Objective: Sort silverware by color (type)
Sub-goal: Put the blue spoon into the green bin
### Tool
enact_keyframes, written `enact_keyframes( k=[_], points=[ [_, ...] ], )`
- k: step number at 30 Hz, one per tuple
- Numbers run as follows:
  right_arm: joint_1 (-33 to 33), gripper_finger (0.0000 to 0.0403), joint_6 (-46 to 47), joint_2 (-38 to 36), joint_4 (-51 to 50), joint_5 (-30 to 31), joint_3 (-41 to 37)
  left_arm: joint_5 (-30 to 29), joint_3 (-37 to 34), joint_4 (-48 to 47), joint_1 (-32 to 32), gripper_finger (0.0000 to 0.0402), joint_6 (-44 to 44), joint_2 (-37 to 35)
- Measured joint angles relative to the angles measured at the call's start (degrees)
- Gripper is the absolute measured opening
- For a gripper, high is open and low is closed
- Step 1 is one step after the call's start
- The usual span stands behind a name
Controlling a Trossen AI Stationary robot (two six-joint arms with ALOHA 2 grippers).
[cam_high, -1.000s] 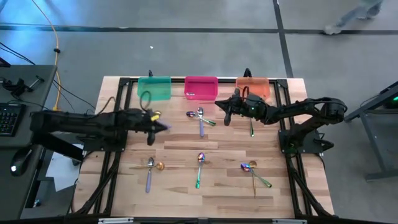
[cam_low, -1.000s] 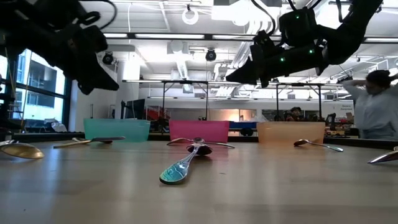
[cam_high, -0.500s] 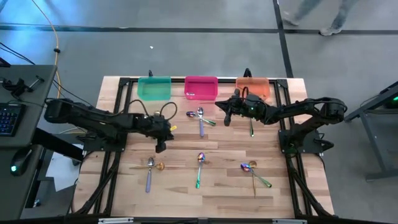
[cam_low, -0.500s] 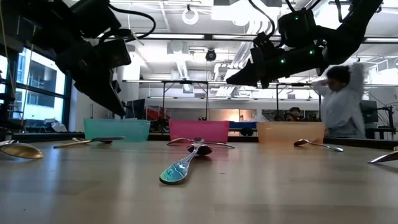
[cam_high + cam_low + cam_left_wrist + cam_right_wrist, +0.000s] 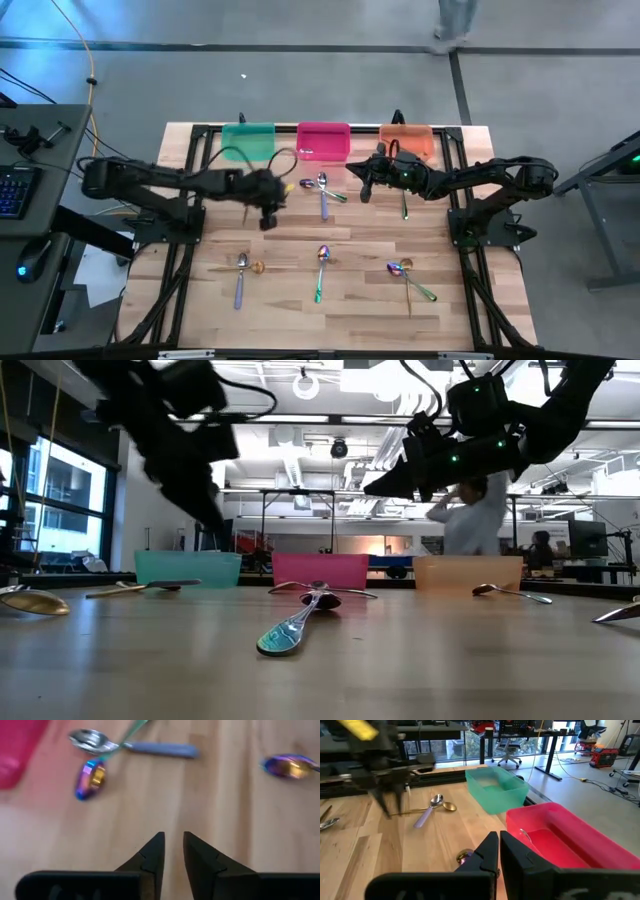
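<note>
Silverware is found scattered on the wooden bench (image 5: 290, 300). Near the front edge: a lavender-handled spoon (image 5: 240, 278) crossed with a gold one, a green-handled spoon (image 5: 320, 270) at centre, and a crossed pair (image 5: 408, 275) to the right; bare wood is left between these groups. Mid-bench, the left gripper (image 5: 266, 221) is held above open wood, fingers (image 5: 152, 855) slightly parted, nothing gripped. Beyond it lies a crossed spoon cluster (image 5: 322, 190). The right gripper (image 5: 362, 190) hangs near that cluster, fingers nearly together, empty. Along the far edge stand the teal bin (image 5: 247, 141), pink bin (image 5: 323, 141) and orange bin (image 5: 407, 139).
</note>
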Motion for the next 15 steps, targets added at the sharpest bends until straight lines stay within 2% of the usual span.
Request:
enact_keyframes(
  k=[4,7,15],
  points=[
    [0.00,0.0000,-0.20,0.00,-0.83,0.00,0.00,6.12,6.40,-0.14,5.28,0.0039,8.45,7.82],
    [0.00,0.0000,-1.24,0.00,-2.30,0.00,0.02,6.68,11.56,-0.22,6.53,0.0042,14.95,14.01],
    [-0.02,0.0000,-2.21,0.02,-3.17,0.00,0.02,5.32,23.20,-0.67,7.28,0.0111,22.85,25.87]
  ],
)
